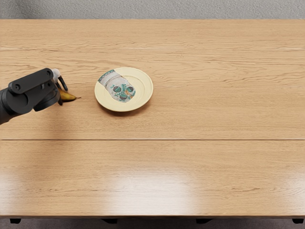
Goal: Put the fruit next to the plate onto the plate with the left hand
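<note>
A cream plate (138, 81) with a green-patterned motif on its left half lies on the wooden table, left of centre. A yellow banana (68, 97) lies just left of the plate, apart from it, with only its right end and dark tip showing. My left hand (60, 85) comes in from the left edge on a black arm and sits right over the banana, covering most of it. From this angle the wrist and forearm hide how the hand meets the fruit. The right arm is out of view.
The wooden table (200, 157) stretches wide to the right and toward the front. A seam runs across it below the plate. Grey wall shows beyond the far edge.
</note>
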